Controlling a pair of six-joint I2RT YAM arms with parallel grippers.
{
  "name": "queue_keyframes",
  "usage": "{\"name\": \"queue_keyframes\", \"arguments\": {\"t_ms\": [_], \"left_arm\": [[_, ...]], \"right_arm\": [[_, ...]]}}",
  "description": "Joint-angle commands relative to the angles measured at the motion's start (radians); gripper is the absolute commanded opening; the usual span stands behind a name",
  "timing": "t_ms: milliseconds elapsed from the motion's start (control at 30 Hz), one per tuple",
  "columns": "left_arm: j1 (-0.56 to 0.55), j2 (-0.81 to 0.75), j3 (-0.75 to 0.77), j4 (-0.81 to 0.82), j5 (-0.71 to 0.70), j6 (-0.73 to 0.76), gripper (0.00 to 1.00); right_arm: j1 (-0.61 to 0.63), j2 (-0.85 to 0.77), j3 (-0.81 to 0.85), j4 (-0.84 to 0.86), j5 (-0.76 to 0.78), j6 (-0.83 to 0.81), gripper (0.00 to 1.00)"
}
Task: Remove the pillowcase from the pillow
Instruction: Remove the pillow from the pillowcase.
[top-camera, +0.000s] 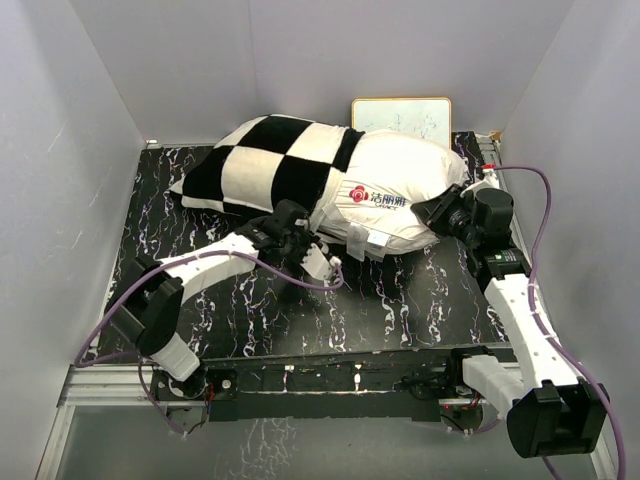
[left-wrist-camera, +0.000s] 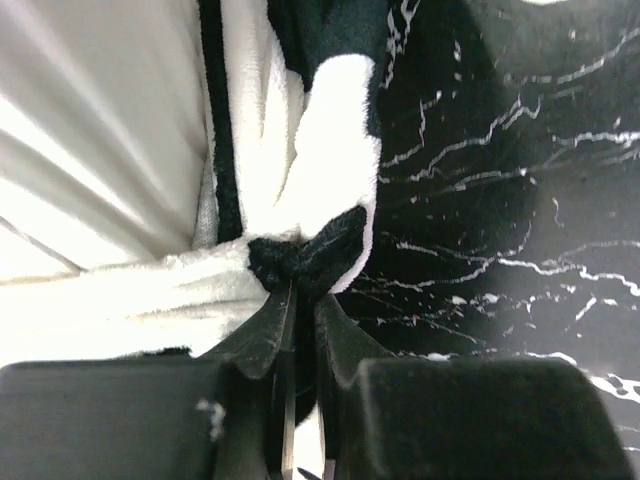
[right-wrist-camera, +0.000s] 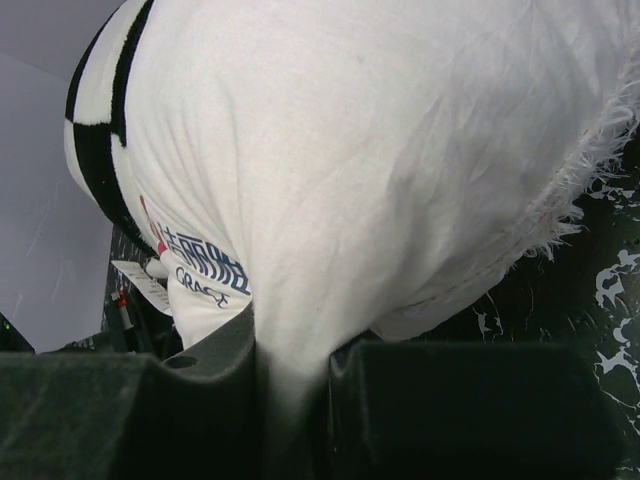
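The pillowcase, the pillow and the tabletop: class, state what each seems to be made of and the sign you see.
Judging by looks: the pillowcase seems plush fleece, matte, with fuzzy nap at its edges; the pillow seems smooth woven cloth, creased, without pile; the tabletop looks like black marble-patterned sheet or stone, white-veined, faintly glossy.

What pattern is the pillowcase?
Large black and cream-white checks on the pillowcase, clearest in the top view.
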Motion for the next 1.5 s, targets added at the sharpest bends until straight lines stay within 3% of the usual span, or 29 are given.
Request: {"name": "queue_keyframes", "arguments": {"t_ms": [0,367,600,867,933,1000,1033,1067,1133,1167,1267,1367,1467], "left_arm": [[0.139,-0.081,-0.072,-0.163,-0.152,-0.044,0.00],[0.342,-0.129,-0.151,-0.132,-0.158,-0.024,0.00],[0.499,-0.129,-0.160,-0.067,-0.151,-0.008,0.00],[0.648,-0.078,-0.193,0.020,-0.167,0.006,0.00],[0.681,-0.049,-0.162,-0.033,-0.159,-0.052,0.00],[0.687,-0.054,-0.052,-0.235,-0.066,-0.144,0.00],[0.680,-0.067,-0.003,-0.369,0.047,-0.183,0.07],[0.666,-0.084,0.049,-0.490,0.146,-0.206,0.28],[0.645,-0.133,0.126,-0.674,0.348,-0.250,0.90],[0.634,-0.152,0.157,-0.727,0.421,-0.284,0.96],[0.595,-0.154,0.270,-0.776,0.533,-0.411,0.97],[0.598,-0.091,0.369,-0.724,0.490,-0.546,0.97],[0.641,-0.014,0.423,-0.708,0.444,-0.569,0.97]], "right_arm": [[-0.123,-0.018,0.096,0.150,0.061,-0.038,0.09],[-0.223,0.011,0.167,0.150,0.040,-0.045,0.08],[-0.231,0.074,0.291,0.151,0.009,-0.016,0.09],[-0.234,0.073,0.326,0.150,0.005,-0.017,0.09],[-0.234,0.069,0.320,0.150,-0.010,-0.017,0.09],[-0.234,0.058,0.290,0.158,-0.040,-0.014,0.09],[-0.233,0.051,0.261,0.178,-0.068,-0.011,0.09],[-0.232,0.045,0.229,0.202,-0.097,-0.005,0.09],[-0.222,0.038,0.154,0.250,-0.155,0.003,0.09],[-0.215,0.038,0.124,0.259,-0.174,0.001,0.09],[-0.205,0.034,0.060,0.250,-0.214,-0.040,0.09],[-0.199,0.014,0.007,0.219,-0.179,-0.091,0.09],[-0.198,-0.014,-0.036,0.209,-0.151,-0.111,0.08]]}}
